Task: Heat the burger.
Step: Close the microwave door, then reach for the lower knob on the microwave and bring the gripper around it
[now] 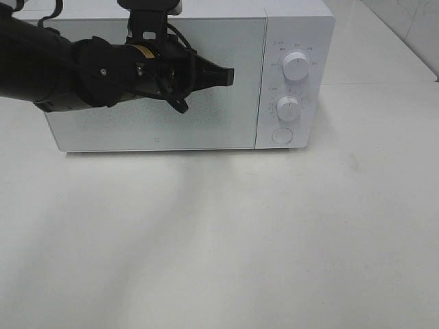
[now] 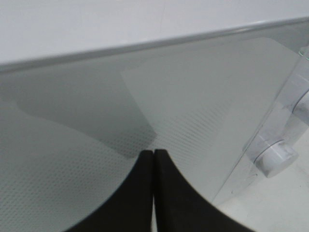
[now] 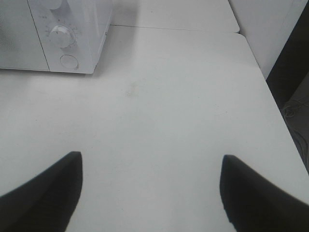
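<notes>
The burger is out of view. A white microwave (image 1: 295, 27) stands at the back of the table with its grey glass door (image 1: 226, 103) closed. My left gripper (image 1: 230, 76) is shut and empty, its tips just in front of the right part of the door. The left wrist view shows the shut left gripper (image 2: 153, 153) close to the door glass (image 2: 193, 96). My right gripper (image 3: 152, 162) hangs open over bare table, well to the right of the microwave (image 3: 87, 29), and does not show in the exterior view.
On the microwave's right panel sit two round knobs (image 1: 295, 66) (image 1: 289, 107) and a round button (image 1: 281, 136). White table (image 1: 219, 240) stretches in front. The table's right edge (image 3: 277, 101) borders a dark gap beside a wall.
</notes>
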### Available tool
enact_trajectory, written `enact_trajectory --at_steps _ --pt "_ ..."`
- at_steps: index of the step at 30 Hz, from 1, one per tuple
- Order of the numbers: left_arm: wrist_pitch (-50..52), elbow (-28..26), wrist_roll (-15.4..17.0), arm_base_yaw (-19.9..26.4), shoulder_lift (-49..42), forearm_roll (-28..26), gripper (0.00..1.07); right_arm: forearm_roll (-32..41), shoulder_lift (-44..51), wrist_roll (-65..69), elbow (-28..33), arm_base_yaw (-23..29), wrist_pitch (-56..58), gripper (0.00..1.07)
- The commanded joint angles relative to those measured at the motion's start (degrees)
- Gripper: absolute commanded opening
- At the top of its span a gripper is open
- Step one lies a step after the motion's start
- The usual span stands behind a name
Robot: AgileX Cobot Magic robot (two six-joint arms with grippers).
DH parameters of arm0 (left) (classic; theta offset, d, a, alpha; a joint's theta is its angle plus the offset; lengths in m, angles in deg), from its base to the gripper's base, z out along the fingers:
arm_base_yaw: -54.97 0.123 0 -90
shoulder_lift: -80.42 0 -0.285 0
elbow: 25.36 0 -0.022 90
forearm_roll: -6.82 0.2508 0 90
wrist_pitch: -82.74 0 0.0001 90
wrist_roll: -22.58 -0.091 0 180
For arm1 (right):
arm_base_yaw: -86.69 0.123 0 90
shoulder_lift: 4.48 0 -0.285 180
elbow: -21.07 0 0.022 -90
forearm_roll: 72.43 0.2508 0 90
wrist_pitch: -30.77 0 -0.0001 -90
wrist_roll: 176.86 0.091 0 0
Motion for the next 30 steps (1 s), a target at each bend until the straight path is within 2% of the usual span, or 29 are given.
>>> enact_trajectory --at_steps 1,7,8,9,10,11,12,13,14,15,16,17,22,30 --pt "-2.4 1.3 0.1 0.9 -2.6 -1.4 0.00 0.1 1.5 -0.2 0.2 -0.4 0.1 0.76" --pt "-7.0 4.5 0.1 0.9 -5.9 -1.4 0.00 0.1 1.5 -0.2 0.2 -0.4 0.1 0.76" --pt "-8.3 5.1 0.1 0.9 -6.5 -1.4 0.03 0.1 1.5 -0.2 0.2 -0.4 0.1 0.76" --pt "-10.9 5.9 0.1 0.9 -7.8 -1.3 0.18 0.1 1.5 -0.2 0.2 -0.4 0.1 0.76" --pt "-10.9 5.9 0.1 0.9 -7.8 -1.3 0.18 0.1 1.5 -0.2 0.2 -0.4 0.1 0.76" --pt "-14.8 6.2 0.1 0.9 -9.0 -0.9 0.42 0.1 1.5 -0.2 0.2 -0.4 0.1 0.76" --pt "-17.0 6.2 0.1 0.9 -9.6 -0.7 0.58 0.1 1.5 -0.2 0.2 -0.4 0.1 0.76" --pt "-17.0 6.2 0.1 0.9 -9.6 -0.7 0.58 0.1 1.5 -0.2 0.2 -0.4 0.1 0.76" --pt "-20.6 6.2 0.1 0.9 -10.5 -0.7 0.87 0.1 1.5 -0.2 0.2 -0.4 0.1 0.76" --pt "-22.9 6.2 0.1 0.9 -11.1 -0.6 0.98 0.1 1.5 -0.2 0.2 -0.4 0.1 0.76" --pt "-22.9 6.2 0.1 0.9 -11.1 -0.6 0.98 0.1 1.5 -0.2 0.2 -0.4 0.1 0.76" --pt "-27.2 6.2 0.1 0.9 -12.3 -0.5 1.01 0.1 1.5 -0.2 0.2 -0.4 0.1 0.76" --pt "-37.1 6.2 0.1 0.9 -15.2 -0.5 1.01 0.1 1.5 -0.2 0.2 -0.4 0.1 0.76" --pt "-44.9 6.2 0.1 0.9 -19.3 2.6 1.01 0.1 1.5 -0.2 0.2 -0.4 0.1 0.76"
